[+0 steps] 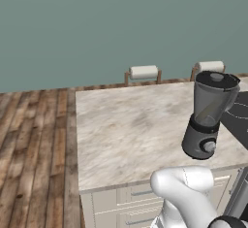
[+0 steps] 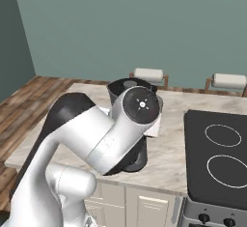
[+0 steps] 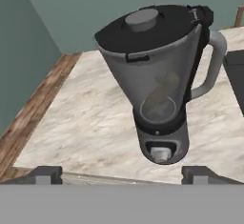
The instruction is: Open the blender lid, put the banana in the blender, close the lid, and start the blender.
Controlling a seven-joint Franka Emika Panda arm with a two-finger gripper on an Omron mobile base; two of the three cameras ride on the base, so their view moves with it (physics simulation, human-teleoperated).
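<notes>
The blender (image 3: 159,123) stands on the marble counter (image 3: 86,118), its smoky jar on a dark round base with a knob facing me. The black blender lid (image 3: 152,25) with its grey knob sits on the jar's mouth. Through the jar wall a pale yellow curved shape, the banana (image 3: 159,94), leans inside. My gripper (image 3: 123,175) hangs before the counter's front edge, short of the blender's base, open, with nothing between its fingertips (image 3: 45,174). From the left the blender (image 1: 208,115) is near the counter's right end with the lid (image 1: 216,79) on. My arm hides most of the blender (image 2: 126,83) from the right.
Two paper-towel rolls (image 1: 144,72) (image 1: 209,67) stand at the counter's back edge. A black cooktop (image 2: 217,148) lies right of the blender. Drawers (image 1: 135,198) run under the counter's front edge. Wood floor (image 1: 34,139) lies to the left.
</notes>
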